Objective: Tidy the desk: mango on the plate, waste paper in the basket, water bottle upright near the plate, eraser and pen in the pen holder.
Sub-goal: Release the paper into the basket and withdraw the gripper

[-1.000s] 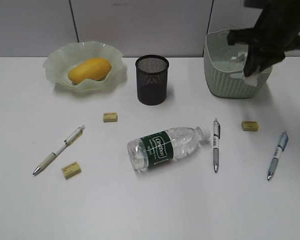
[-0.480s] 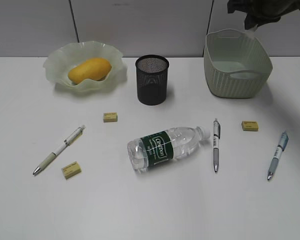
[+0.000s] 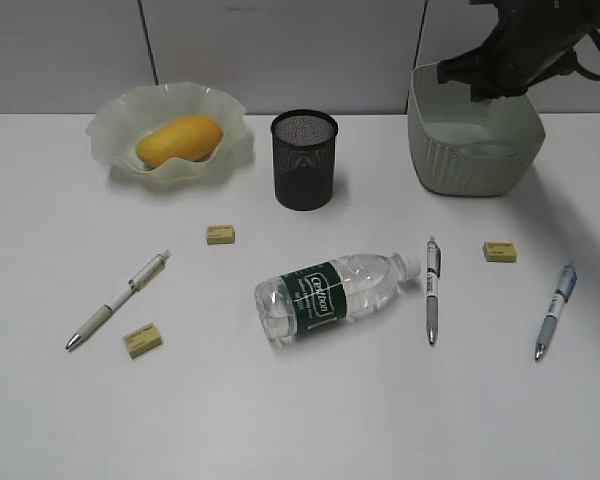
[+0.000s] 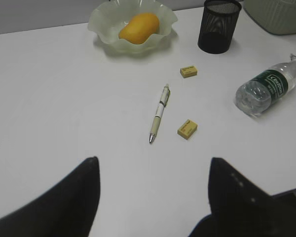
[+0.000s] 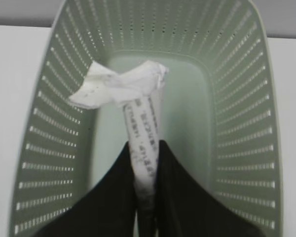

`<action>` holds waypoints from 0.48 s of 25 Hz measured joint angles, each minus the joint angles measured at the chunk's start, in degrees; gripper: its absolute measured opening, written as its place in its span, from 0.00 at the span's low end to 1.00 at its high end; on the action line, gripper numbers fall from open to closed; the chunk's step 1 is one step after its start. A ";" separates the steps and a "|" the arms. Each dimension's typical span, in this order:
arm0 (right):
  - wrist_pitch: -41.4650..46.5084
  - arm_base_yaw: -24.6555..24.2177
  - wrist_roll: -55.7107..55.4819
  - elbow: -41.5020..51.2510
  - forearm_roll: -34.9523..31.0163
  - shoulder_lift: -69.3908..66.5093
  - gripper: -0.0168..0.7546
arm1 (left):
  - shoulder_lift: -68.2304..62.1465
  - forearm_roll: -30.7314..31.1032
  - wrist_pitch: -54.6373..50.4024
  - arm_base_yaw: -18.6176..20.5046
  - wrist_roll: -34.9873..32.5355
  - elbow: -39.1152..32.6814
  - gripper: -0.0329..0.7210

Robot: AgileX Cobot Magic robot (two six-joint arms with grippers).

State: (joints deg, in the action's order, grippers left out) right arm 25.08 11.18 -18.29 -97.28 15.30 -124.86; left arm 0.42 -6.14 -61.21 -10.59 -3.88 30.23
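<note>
My right gripper (image 5: pixel 147 148) is shut on the waste paper (image 5: pixel 123 86), a crumpled white scrap with dark print, and holds it over the inside of the sage-green basket (image 5: pixel 237 98). In the exterior view that gripper (image 3: pixel 492 82) hangs above the basket (image 3: pixel 475 160) rim. The mango (image 3: pixel 179 139) lies in the wavy pale-green plate (image 3: pixel 115 115). The water bottle (image 3: pixel 330 295) lies on its side mid-desk. The black mesh pen holder (image 3: pixel 303 160) stands behind it. My left gripper (image 4: pixel 153 163) is open and empty above bare desk.
Three pens lie on the desk, at the left (image 3: pixel 117 299), the middle (image 3: pixel 432 290) and the right (image 3: pixel 555 310). Three yellow erasers lie near them, one (image 3: pixel 220 234) by the holder, one (image 3: pixel 142 340) front left, one (image 3: pixel 499 251) right.
My right gripper, with the paper, rose from the basket's front wall to above it, then came down over the basket opening. Nothing else moved.
</note>
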 joint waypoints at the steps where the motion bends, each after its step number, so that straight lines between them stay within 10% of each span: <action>1: -0.57 -0.17 -0.07 0.00 0.00 -0.63 0.14 | 0.00 0.00 0.00 0.00 0.00 0.00 0.73; 4: -2.66 -0.33 -0.14 0.00 0.07 -2.31 0.28 | 0.00 0.00 0.00 0.00 0.00 0.00 0.73; 9: -4.43 -0.33 -0.18 0.00 -0.16 -3.24 0.78 | 0.00 0.00 0.00 0.00 0.00 0.00 0.73; 12: -4.17 -0.33 -0.18 -0.04 -0.34 -3.24 0.84 | 0.01 0.00 0.00 0.00 0.00 0.00 0.73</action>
State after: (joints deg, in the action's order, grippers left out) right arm 20.91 10.84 -18.47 -97.32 14.96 -128.10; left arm 0.44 -6.14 -61.21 -10.59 -3.88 30.23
